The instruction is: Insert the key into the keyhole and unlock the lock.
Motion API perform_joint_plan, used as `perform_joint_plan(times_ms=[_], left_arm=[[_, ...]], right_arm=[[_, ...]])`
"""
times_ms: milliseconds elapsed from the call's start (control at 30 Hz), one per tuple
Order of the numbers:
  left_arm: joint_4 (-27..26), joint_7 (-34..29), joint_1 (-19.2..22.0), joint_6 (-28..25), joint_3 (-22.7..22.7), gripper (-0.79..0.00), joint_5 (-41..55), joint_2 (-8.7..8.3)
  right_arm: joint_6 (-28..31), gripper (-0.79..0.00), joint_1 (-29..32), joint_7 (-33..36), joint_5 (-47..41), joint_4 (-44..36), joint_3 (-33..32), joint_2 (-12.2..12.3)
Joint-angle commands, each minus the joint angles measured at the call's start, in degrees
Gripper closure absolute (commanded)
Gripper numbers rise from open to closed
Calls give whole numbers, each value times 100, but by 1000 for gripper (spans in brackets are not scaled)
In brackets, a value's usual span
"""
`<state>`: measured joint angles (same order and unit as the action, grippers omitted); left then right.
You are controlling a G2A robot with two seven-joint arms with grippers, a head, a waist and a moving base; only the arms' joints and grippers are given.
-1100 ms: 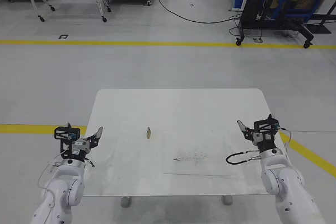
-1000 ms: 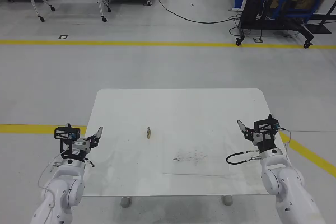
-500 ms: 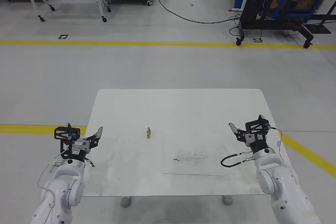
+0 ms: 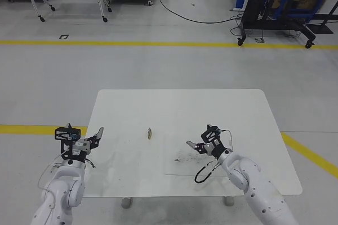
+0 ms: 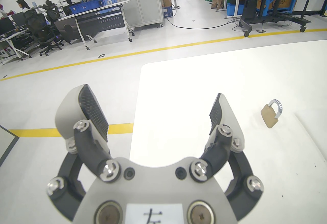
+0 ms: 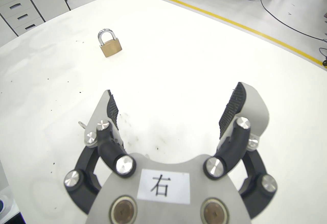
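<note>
Mid-table, slightly left of centre, sits the lock (image 4: 150, 133). The right gripper (image 6: 176, 97) hovers low to its right, fingers spread, with what is likely the key (image 6: 81, 123) just beside one finger. It should centre over the key before closing. The left gripper (image 5: 153, 99) hangs at the left edge, fingers spread.

We count one white table (image 4: 214, 107) and, on it, one brass lock (image 4: 150, 133). We count one small silvery key (image 6: 81, 123), lying apart from the lock on its right. We count two grippers: the left gripper (image 5: 153, 97) well left of the lock, and the right gripper (image 6: 175, 91) on the lock's right, by the key.
</note>
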<state>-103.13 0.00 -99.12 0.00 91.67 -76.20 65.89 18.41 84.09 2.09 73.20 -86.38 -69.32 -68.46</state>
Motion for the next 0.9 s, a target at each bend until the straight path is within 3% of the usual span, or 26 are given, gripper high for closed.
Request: perform_joint_plan(times_ms=[0,233,400,567,600,667,700,800,833,867], left_arm=[[0,0,0,0,0,-785,0,0],[0,0,0,0,0,-785,0,0],[0,0,0,0,0,-785,0,0],[0,0,0,0,0,-785,0,0],[0,0,0,0,0,-785,0,0],[0,0,0,0,0,-785,0,0],[0,0,0,0,0,-785,0,0],[0,0,0,0,0,-785,0,0],[0,0,0,0,0,-785,0,0],[0,0,0,0,0,-785,0,0]], right_arm=[[0,-785,0,1,0,0,0,0],[87,-785,18,-8,-50,10,35,-3],[1545,-785,-126,-429,-477,267,153,20],[2833,-785,-340,-329,-90,329,229,107],[2974,-643,-378,-254,19,322,271,118],[3122,-443,-462,-59,201,321,370,127],[3149,-428,-522,79,330,315,430,129],[3140,-579,-685,415,758,268,669,119],[3112,-560,-734,490,890,266,744,114],[3079,-489,-769,545,983,276,820,106]])
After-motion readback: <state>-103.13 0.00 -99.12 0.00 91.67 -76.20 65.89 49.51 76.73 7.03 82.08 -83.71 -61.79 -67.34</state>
